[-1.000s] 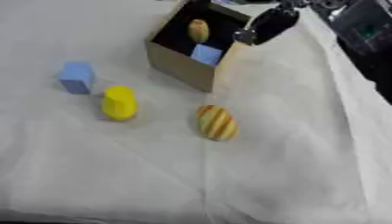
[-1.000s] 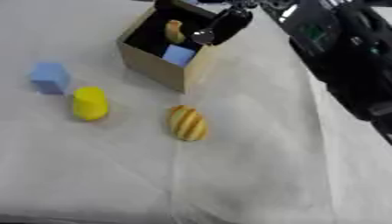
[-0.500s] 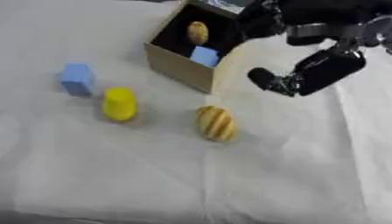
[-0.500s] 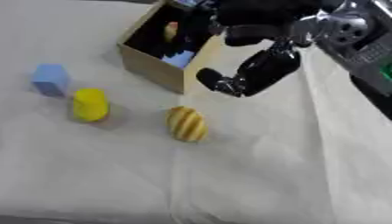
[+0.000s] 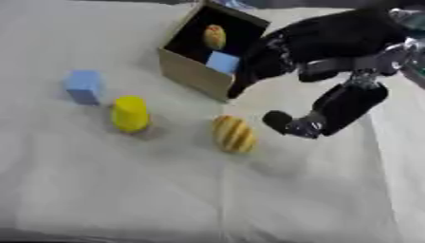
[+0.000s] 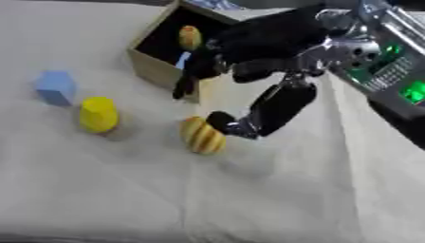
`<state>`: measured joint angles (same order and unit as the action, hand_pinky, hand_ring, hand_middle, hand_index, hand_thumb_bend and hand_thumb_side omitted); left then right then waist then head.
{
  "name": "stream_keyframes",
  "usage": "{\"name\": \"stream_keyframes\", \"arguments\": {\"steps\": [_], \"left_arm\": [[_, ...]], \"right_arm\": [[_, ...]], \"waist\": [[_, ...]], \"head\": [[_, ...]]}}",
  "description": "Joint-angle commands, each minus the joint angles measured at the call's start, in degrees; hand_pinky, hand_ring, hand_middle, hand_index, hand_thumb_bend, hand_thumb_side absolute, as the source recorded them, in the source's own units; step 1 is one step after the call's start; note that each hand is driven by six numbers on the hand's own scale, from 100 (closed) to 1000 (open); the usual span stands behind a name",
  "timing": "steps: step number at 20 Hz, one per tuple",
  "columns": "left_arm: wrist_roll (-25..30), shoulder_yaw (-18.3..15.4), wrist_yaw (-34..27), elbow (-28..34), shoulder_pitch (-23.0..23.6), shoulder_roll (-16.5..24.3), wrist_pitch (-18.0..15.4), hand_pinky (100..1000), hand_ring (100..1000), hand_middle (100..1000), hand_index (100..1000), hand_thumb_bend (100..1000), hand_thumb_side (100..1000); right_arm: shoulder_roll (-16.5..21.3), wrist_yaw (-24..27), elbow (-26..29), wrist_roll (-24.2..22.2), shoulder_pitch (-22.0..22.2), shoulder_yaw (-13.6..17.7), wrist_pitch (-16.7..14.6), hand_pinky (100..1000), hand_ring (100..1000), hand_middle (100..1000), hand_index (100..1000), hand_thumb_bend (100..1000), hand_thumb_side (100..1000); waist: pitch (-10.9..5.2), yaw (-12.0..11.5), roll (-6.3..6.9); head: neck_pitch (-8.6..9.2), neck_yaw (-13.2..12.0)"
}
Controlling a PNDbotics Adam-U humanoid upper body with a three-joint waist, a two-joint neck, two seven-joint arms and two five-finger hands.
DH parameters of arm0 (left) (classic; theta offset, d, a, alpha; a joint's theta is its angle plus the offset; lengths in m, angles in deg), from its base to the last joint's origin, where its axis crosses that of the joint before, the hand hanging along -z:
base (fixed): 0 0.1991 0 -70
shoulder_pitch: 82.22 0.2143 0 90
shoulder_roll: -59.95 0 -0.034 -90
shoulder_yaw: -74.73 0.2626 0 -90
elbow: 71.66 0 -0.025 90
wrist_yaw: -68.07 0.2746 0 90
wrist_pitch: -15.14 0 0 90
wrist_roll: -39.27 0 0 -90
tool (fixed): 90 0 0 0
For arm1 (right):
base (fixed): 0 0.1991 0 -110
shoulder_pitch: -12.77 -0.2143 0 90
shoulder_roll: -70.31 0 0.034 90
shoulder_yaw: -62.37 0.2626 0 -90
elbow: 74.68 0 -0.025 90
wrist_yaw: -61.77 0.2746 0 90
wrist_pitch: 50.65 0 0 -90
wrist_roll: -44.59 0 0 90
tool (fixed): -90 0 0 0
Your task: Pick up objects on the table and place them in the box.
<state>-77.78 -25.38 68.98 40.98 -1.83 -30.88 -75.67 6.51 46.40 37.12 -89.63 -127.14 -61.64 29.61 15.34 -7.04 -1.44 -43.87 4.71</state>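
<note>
So the yellow-and-brown striped egg-shaped thing (image 5: 233,133) is lying on its side on the white cloth-covered tabletop (image 5: 124,190), just in front of the brown cardboard box (image 5: 195,76). My guess is it's the next pick, because the robot's right hand (image 5: 319,111) hangs just to its right. One dark fingertip is still well above the height of the egg, not touching as far as I can see. The fingers look spread and relaxed, holding nothing, with one pointing down toward the box's front corner. That's roughly the pose you'd want for coming over the egg and closing around it.

The box sits flat with its opening facing up, which makes dropping stuff in easier. Inside there's already a small yellowish oval piece (image 5: 214,36) and a light blue block (image 5: 222,62).

Further left on the cloth, well apart from the hand, sit a yellow cylinder-ish piece (image 5: 130,113) and a light blue cube (image 5: 84,86), both waiting their turn.

Left hand doesn't show anywhere.

An egg that round could roll away if it gets nudged before the fingers close.
</note>
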Motion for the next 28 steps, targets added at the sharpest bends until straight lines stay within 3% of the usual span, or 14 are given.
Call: {"name": "stream_keyframes", "arguments": {"steps": [1,13,19,28], "left_arm": [[0.28,-0.08,-0.18,0.87,-0.67,0.90,-0.16,698,626,588,743,364,606],[0.52,0.10,-0.60,0.82,-0.88,0.69,-0.30,698,627,589,744,363,608],[0.63,0.18,-0.86,0.79,-1.05,0.63,-0.37,697,627,589,744,360,609],[0.74,0.27,-1.14,0.82,-1.14,0.52,-0.52,697,628,590,744,360,610]], "right_arm": [[-0.67,-1.76,-2.60,-0.71,-0.75,-0.73,-0.36,906,868,763,882,100,432],[-5.08,-10.90,-15.41,2.98,0.09,-3.15,-6.21,910,888,796,900,100,442],[-6.73,-12.15,-19.63,3.09,0.38,-4.33,-8.88,915,893,801,902,100,493],[-9.11,-14.18,-23.27,1.84,0.36,-5.22,-11.62,912,891,771,898,100,458]], "waist": [[-0.67,-0.14,0.27],[-0.25,-0.78,0.47],[0.16,-1.03,0.58],[0.33,-1.23,0.62]], "head": [[-0.24,0.25],[-0.24,0.70],[-0.24,0.85],[-0.24,0.99]]}}
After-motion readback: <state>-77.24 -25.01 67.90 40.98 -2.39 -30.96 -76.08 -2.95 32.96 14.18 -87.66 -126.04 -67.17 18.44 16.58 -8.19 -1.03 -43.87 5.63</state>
